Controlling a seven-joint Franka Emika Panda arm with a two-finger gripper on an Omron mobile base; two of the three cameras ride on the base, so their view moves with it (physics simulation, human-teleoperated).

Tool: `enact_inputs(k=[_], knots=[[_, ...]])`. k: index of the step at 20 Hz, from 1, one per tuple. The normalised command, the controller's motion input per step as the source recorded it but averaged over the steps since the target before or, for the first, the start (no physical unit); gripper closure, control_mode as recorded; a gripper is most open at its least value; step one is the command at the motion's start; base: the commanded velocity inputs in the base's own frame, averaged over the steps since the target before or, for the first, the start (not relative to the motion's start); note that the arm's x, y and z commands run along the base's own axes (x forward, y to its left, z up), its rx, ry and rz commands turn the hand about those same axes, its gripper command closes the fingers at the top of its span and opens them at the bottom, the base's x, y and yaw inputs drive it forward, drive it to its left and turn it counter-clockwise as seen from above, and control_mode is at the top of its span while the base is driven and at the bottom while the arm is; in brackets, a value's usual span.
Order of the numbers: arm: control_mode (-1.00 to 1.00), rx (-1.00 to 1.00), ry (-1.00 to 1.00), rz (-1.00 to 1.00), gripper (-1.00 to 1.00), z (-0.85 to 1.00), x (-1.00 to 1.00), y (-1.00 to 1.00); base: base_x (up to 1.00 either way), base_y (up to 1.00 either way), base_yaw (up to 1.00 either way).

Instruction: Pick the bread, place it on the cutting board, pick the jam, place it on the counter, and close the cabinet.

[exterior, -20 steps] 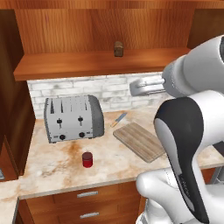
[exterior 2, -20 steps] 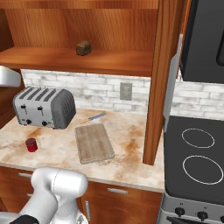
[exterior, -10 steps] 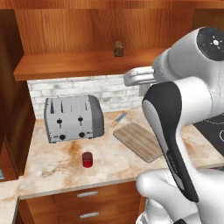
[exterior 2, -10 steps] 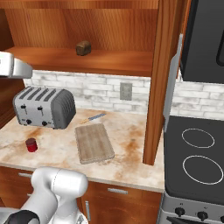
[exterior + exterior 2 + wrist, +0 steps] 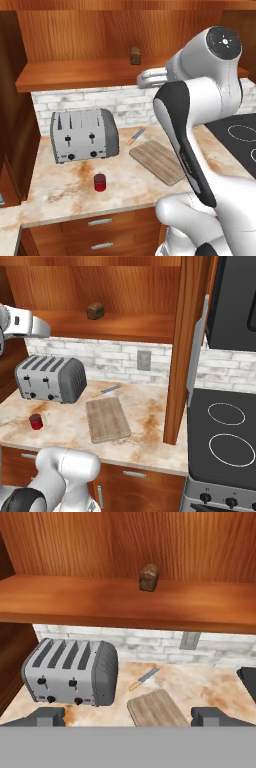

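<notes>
My gripper sits at the bottom of the hand view with its two dark finger tips far apart, one at the lower left and one at the lower right, and nothing between them. In the left base view I see the hand in the upper middle of the frame, level with the shelf edge and short of the bread.

The bread stands upright on the wooden shelf of the open cabinet, in the upper middle of the hand view, above and well apart from the tips. In the right base view it is at the upper left; in the left base view, at the top centre.

Below the shelf, the cutting board lies flat on the counter at the lower centre of the hand view, bare on top. A small knife lies just beyond it, toward the brick wall. The toaster stands at the lower left.

The jam stands on the counter in front of the toaster, at the lower left of the left base view, well apart from the board. The cabinet door stands open at the right of centre in the right base view, beside the stove.
</notes>
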Motion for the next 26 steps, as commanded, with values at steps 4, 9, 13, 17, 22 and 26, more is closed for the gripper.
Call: enact_inputs(k=[4,9,13,17,22,26], knots=[[-1.00,0.00,-0.01,0.00,-1.00,0.00,0.47,0.00,0.00,0.00,0.00],[-1.00,0.00,-0.01,0.00,-1.00,0.00,0.47,0.00,0.00,0.00,0.00],[-1.00,0.00,0.00,0.00,-1.00,0.00,0.47,-0.01,0.00,0.00,0.00],[-1.00,0.00,0.00,-0.01,-1.00,0.00,0.47,-0.01,0.00,0.00,0.00],[-1.00,0.00,0.00,-0.03,-1.00,0.00,0.44,-0.06,0.00,0.00,0.00],[-1.00,0.00,0.00,-0.06,-1.00,-0.04,0.44,-0.07,0.00,0.00,0.00]])
